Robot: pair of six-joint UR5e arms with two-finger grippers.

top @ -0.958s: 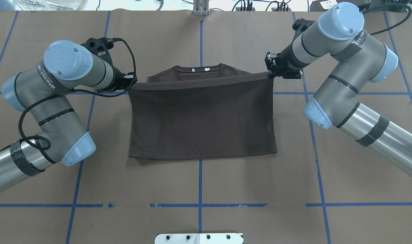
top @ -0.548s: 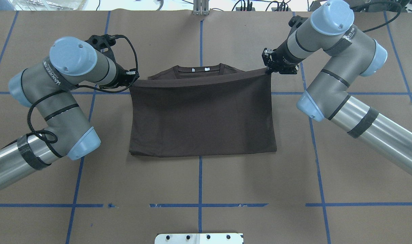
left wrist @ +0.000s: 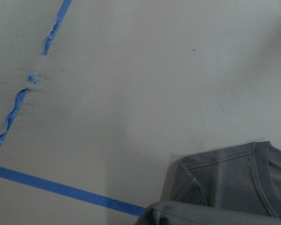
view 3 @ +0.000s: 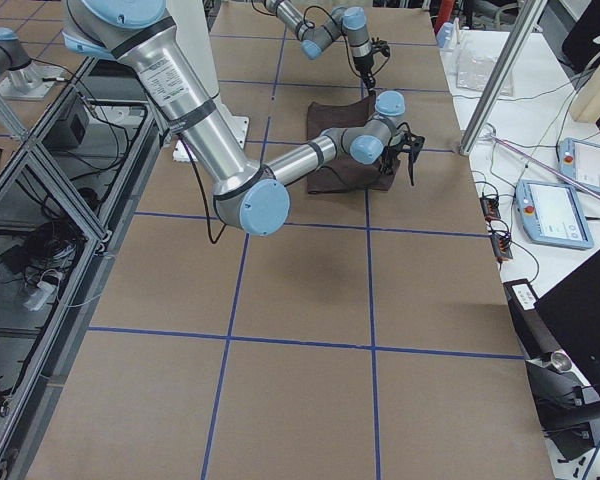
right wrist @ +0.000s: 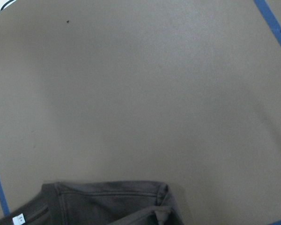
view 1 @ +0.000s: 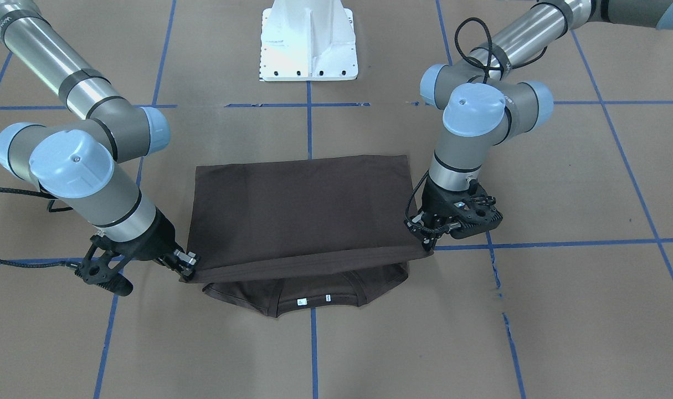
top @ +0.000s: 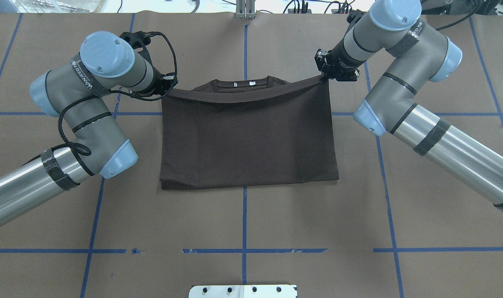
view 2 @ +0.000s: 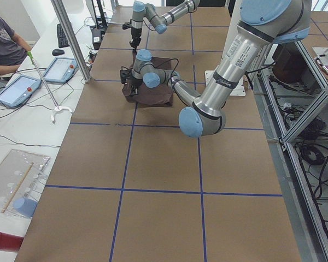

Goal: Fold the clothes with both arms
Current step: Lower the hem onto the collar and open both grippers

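**Asker:** Why hold it by two corners?

**Me:** The T-shirt [top: 247, 136] is limp, thin cloth, so one pinch would let it bunch up. My left hand [view 1: 426, 244] is clenched on one corner of the hem [top: 245, 96] and my right hand [view 1: 188, 267] on the other. The edge stretches between them and sags only slightly in the middle. That way I judge the top layer will come down square.

**Asker:** Where is the shirt, exactly?

**Me:** It is on the worktop [top: 276, 231], in the middle and straddling the centre tape line [top: 244, 231]. It is doubled over. The fold [top: 247, 185] rests on the side nearest my base, and the hem is carried over towards the collar [top: 243, 85]. The collar shows just beyond the hem on the far side, flat on the paper. Both wrist views show the collar end below the raised corners.

**Asker:** Why stop short of the collar?

**Me:** As I read it, the hem should be laid at the shoulders, and it is almost there. Letting go early, or unevenly, could leave a crooked edge.

**Asker:** Count for me.

**Me:**
- One shirt.
- Two arms, each with one hand, and both hands are gripping.
- Two small white labels [top: 236, 85] inside the collar.
- One white pedestal [view 1: 308, 41].
- The sleeves are tucked out of sight, so I cannot count them.
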